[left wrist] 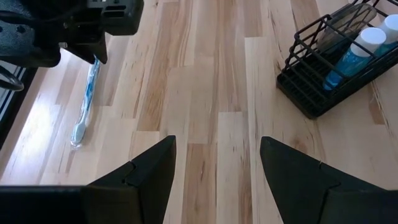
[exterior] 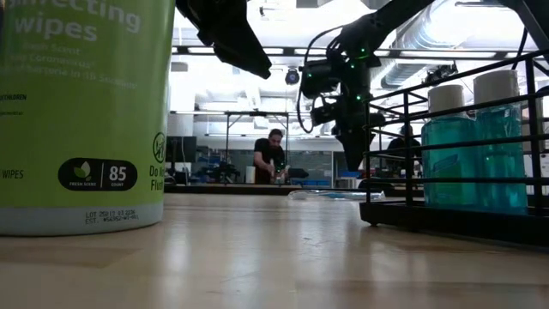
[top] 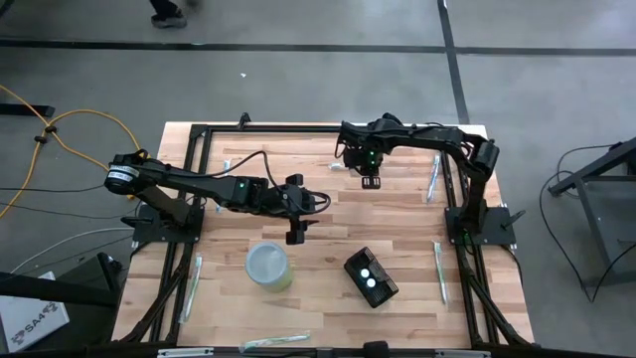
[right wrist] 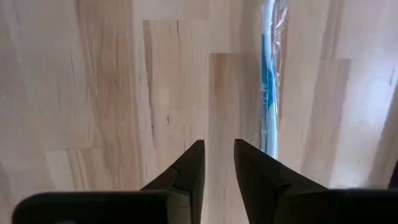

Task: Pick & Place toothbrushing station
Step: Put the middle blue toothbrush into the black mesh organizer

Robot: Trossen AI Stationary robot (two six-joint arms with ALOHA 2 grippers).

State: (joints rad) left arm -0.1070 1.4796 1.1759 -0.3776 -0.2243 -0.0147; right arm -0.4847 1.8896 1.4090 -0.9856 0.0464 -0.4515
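**Black wire holder sits apart from both grippers**

Black and boxy, the wire-sided toothbrushing station [top: 371,278] holding two white-capped blue bottles rests on the pale wooden plank table [top: 328,214], well clear of the left gripper [top: 296,235], whose dark fingers [left wrist: 149,177] are spread wide with nothing between them. The right gripper [top: 371,182] hovers with fingers nearly closed, empty, just beside a blue plastic-wrapped toothbrush [right wrist: 269,81].

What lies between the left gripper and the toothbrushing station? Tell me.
Only bare wooden table: in the high view nothing sits between the left gripper and the toothbrushing station. The wipes canister stands off to the side.
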